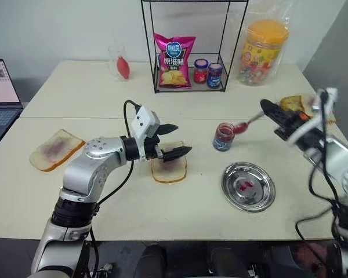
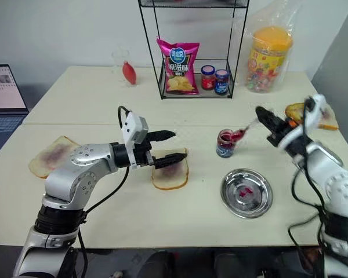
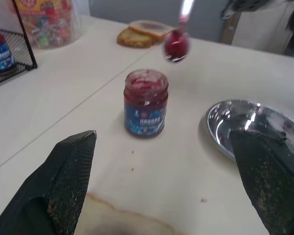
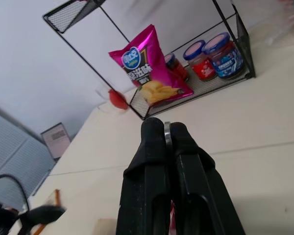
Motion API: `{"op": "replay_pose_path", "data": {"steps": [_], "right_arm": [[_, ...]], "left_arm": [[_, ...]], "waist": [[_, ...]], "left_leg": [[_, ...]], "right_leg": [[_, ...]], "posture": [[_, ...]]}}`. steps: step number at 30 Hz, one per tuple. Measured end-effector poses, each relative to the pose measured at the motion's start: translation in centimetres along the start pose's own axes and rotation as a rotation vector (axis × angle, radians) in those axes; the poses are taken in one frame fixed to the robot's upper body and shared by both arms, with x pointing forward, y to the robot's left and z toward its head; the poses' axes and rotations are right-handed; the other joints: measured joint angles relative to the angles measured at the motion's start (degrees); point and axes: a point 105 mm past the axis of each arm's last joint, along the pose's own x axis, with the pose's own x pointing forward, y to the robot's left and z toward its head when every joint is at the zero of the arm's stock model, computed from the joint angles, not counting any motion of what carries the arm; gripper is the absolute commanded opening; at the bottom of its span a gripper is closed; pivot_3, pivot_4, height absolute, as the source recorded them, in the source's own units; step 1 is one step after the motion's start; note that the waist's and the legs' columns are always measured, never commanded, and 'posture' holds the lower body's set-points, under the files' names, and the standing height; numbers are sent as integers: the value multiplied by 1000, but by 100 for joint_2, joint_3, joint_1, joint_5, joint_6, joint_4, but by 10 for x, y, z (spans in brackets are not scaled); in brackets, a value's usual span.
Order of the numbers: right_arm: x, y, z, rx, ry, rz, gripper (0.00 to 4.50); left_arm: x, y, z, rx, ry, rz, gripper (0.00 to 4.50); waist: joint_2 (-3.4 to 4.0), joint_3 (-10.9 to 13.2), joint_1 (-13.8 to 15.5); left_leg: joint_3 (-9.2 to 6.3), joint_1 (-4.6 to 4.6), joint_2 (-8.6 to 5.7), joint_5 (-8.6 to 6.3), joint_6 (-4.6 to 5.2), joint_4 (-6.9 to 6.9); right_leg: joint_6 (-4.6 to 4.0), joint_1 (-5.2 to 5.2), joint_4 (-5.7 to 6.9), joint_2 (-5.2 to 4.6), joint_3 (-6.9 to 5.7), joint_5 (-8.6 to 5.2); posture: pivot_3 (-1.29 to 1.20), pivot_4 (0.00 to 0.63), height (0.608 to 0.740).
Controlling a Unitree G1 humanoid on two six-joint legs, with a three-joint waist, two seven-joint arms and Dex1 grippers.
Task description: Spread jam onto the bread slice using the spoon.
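Left eye view first: spoon (image 1: 250,122) pinched tight in the right tool (image 1: 265,108), fingers shut together on the handle. Lifted up off the counter (image 1: 180,220), with its bowl just to the right of the small open jar (image 1: 224,136). A fat red blob of jam (image 3: 176,46) sitting on the bowl, shown well in the left wrist view. More jam down inside the glass.

Left tool (image 1: 174,140) spread wide apart, holding nothing. Hanging right over the bread slice (image 1: 169,169), one black finger above the far edge. Not touching the bread.

Bread slice lying flat on the counter, between the left arm and the jar, well apart from the round steel dish (image 1: 249,186). Dark reddish smear in its middle already, pale crumb all round it.

So, as a guess: scoop done, spoon loaded. Some jam on the bread, but not much. Left to do: carry the spoon across to the slice, tip the blob on, push it out toward the crust. Maybe more scoops after that.

A small red spot of jam in the dish too.
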Motion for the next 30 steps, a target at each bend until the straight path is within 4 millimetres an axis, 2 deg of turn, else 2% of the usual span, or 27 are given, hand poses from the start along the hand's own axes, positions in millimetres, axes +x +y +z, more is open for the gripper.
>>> {"op": "replay_pose_path", "data": {"steps": [5,12,18,22,30], "right_arm": [[20,-12,-3,-64,34,-45,16],[25,-11,-17,-135,89,-22,16],[23,-6,-18,-185,113,-10,16],[23,-2,-20,-301,135,-7,16],[33,2,-45,-553,217,15,16]], "left_arm": [[4,3,-1,-3,-5,48,4500],[4,-1,0,8,-10,57,4500],[1,1,-2,9,2,65,4500],[2,-2,-5,4,8,63,4500],[6,-6,-9,5,23,43,4500]], "waist": [[0,0,40],[0,0,31],[0,0,14],[0,0,14],[0,0,14]], "left_leg": [[-4,-27,-1,0,0,1],[-3,-25,0,-1,1,1],[-3,-25,0,0,1,10],[-3,-25,0,0,0,10],[-3,-25,0,0,0,10]], "right_leg": [[-21,-24,4,-2,-7,12],[-21,-27,12,-2,-7,12],[-10,-26,15,0,-5,6],[-9,-26,15,0,-6,5],[-12,-26,15,0,-6,7]], "posture": [[0,150,740],[0,150,740],[0,150,740],[0,150,740],[0,150,740]]}}
